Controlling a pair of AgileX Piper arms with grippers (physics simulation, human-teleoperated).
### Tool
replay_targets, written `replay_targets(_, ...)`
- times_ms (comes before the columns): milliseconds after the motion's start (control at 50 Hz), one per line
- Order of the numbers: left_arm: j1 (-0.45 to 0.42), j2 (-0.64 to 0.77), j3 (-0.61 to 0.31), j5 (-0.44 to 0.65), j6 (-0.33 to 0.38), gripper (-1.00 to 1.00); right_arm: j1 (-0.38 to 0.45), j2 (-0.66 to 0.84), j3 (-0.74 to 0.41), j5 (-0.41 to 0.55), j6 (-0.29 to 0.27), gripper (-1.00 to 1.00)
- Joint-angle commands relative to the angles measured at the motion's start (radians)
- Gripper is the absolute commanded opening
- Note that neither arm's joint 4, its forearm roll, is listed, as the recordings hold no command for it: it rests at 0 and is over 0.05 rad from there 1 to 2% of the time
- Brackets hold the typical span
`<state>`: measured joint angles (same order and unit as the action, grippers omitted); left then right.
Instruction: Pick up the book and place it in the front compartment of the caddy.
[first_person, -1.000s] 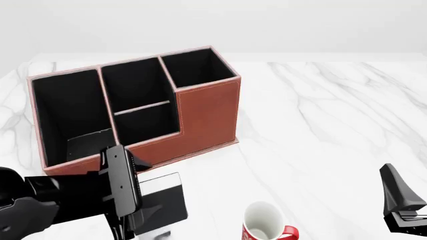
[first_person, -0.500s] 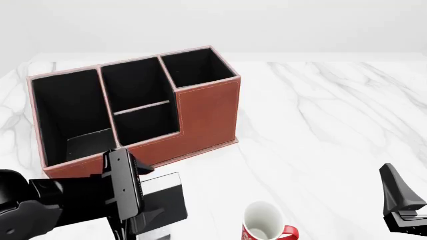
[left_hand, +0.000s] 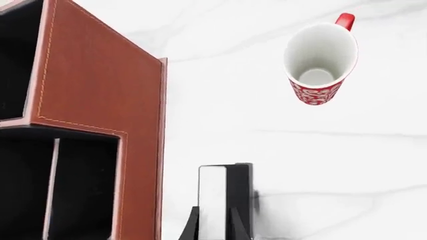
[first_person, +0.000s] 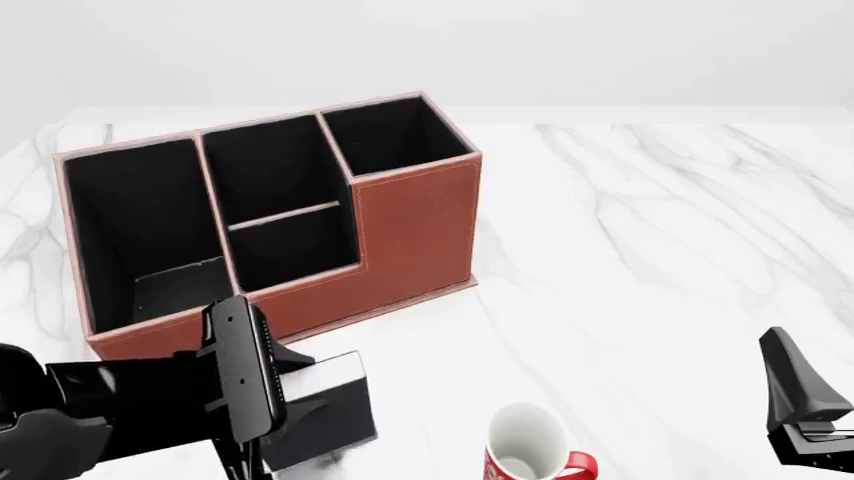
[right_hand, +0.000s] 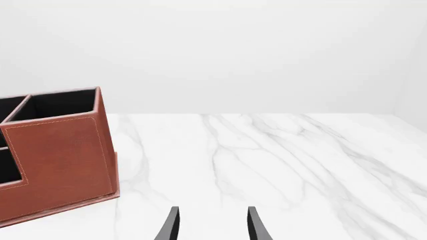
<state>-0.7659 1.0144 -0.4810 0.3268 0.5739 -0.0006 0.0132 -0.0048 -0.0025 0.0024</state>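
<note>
The book (first_person: 334, 410), thin with a black cover and white page edges, is held on edge just above the table in front of the caddy (first_person: 414, 230). My left gripper (first_person: 283, 400) is shut on it. In the left wrist view the book (left_hand: 223, 192) shows edge-on between the fingers (left_hand: 193, 225), next to the caddy's reddish-brown front wall (left_hand: 100, 75). The low front compartment (first_person: 287, 250) sits in the caddy's middle, black-lined. My right gripper (right_hand: 213, 225) is open and holds nothing, low at the right (first_person: 801, 410), far from the caddy (right_hand: 60, 150).
A white-and-red mug (first_person: 534, 450) stands upright on the marble table right of the book, also seen from above in the left wrist view (left_hand: 320, 55). A dark flat item (first_person: 180, 290) lies in the caddy's large left compartment.
The left gripper and the book have shifted slightly, and the book now sits a little more tilted. The right arm, mug and caddy have not moved.
</note>
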Motion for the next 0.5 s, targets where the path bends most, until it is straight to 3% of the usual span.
replay_targets(20,-0.010,-0.022,0.008,0.002,0.016,-1.00,0.000,-0.002,0.001,0.000,-0.001,1.00)
replay_targets(240,0.013,-0.017,0.016,-0.012,0.060,-1.00,0.000,-0.002,0.001,0.000,0.000,1.00)
replay_targets(500,0.052,-0.136,-0.181,0.258,0.162,-1.00,0.000,-0.002,0.001,0.000,0.000,1.00)
